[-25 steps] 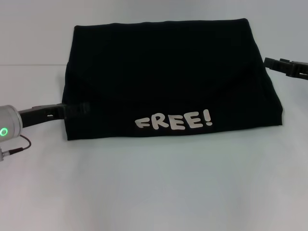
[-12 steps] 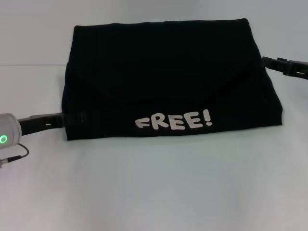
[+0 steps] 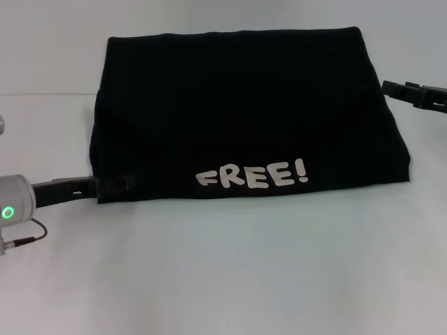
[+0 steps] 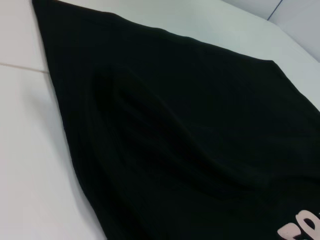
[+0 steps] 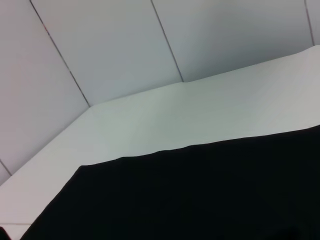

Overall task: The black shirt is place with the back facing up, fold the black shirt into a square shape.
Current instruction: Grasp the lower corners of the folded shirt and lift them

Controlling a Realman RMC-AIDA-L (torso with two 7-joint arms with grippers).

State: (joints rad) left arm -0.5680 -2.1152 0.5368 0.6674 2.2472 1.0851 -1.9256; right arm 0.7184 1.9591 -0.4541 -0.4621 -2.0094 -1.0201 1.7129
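Note:
The black shirt (image 3: 237, 105) lies folded into a wide block on the white table, its white "FREE!" lettering (image 3: 251, 176) facing up along the near edge. My left gripper (image 3: 122, 185) reaches in low from the left and sits at the shirt's near-left corner. My right gripper (image 3: 391, 88) hovers at the shirt's right edge, farther back. The left wrist view looks across the shirt (image 4: 190, 125) with a bit of lettering (image 4: 300, 227) showing. In the right wrist view the shirt (image 5: 200, 195) fills the lower part.
The white table (image 3: 223, 272) stretches wide in front of the shirt and on both sides. A grey panelled wall (image 5: 125, 45) rises behind the table's far edge.
My left gripper has slid along the shirt's left edge toward the near corner. The right gripper and the shirt have barely moved.

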